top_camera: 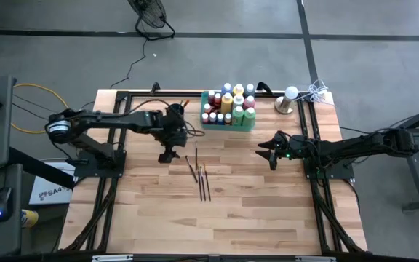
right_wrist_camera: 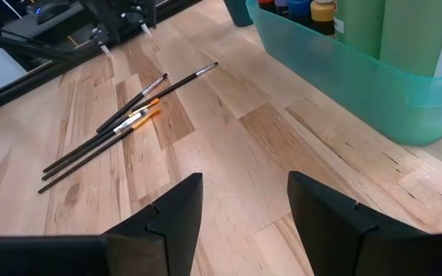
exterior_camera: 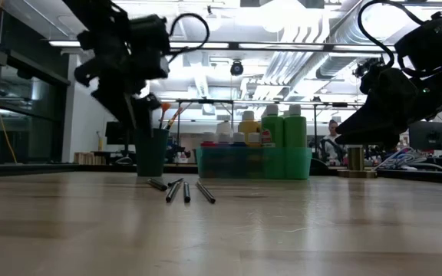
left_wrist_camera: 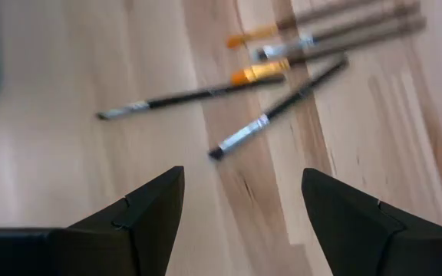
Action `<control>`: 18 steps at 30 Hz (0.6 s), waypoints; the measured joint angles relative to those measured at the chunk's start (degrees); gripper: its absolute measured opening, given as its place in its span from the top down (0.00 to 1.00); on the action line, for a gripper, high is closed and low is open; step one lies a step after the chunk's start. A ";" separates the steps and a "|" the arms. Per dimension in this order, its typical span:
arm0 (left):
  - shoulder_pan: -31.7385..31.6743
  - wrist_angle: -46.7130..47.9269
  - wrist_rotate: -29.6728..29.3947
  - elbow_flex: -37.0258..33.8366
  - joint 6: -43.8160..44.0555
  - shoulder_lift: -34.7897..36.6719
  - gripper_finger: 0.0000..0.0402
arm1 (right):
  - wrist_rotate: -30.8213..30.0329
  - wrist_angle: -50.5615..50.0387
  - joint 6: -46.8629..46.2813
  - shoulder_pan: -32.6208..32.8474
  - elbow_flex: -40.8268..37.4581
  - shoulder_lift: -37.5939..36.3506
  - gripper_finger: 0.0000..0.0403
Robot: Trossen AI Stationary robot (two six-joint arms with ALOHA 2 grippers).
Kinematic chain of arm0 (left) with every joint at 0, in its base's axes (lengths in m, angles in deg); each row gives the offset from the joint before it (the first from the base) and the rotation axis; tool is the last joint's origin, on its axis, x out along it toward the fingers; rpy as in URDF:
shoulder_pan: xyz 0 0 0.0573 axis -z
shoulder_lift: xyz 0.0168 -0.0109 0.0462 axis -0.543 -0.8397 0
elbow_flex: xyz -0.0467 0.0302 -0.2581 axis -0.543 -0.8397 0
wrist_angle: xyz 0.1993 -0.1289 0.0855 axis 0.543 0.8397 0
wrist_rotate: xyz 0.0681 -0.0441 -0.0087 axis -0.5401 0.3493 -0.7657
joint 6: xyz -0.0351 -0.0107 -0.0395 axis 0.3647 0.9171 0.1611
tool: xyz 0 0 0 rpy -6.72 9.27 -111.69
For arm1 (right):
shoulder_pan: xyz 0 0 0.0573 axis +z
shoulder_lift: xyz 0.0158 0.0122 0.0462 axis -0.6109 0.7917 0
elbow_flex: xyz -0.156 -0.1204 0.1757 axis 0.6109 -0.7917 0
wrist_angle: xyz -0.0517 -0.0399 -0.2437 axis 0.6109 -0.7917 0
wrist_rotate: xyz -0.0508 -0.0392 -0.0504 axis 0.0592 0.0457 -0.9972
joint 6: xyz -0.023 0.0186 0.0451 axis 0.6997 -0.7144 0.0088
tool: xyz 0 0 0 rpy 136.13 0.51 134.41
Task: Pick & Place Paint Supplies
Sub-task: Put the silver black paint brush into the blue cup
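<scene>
- High view: a pale wooden table (top_camera: 217, 218) with plank grain and a dark frame round its edge stands on a grey concrete floor (top_camera: 384, 65); a fan (top_camera: 150, 18) sits on that floor beyond the table.
- The paintbrushes (top_camera: 201, 175) lie loose on bare wood near the table's middle, well apart from the green tray (top_camera: 228, 122) of paint bottles (top_camera: 231, 102) at the far edge.
- A dark cup (top_camera: 174, 113) stands just left of the tray.
- The left gripper (top_camera: 168, 154) hangs above the wood just beside the brushes, its fingers spread and empty.
- The right gripper (top_camera: 270, 154) hovers right of the brushes, fingers parted, empty.
- Low view: behind the table, a lit room with ceiling ducts (exterior_camera: 313, 46).
</scene>
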 joint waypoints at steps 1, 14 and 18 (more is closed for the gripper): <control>-0.02 0.15 0.11 -0.08 -1.39 -0.93 0.35 | 0.00 0.01 0.00 0.00 0.00 0.00 0.54; -0.04 -5.44 2.32 -0.08 -8.19 -9.78 0.35 | 0.00 0.03 0.00 0.00 0.00 0.00 0.54; -0.06 -8.55 3.29 -1.29 -10.07 -11.86 0.36 | 0.00 0.02 0.00 0.00 0.00 0.00 0.54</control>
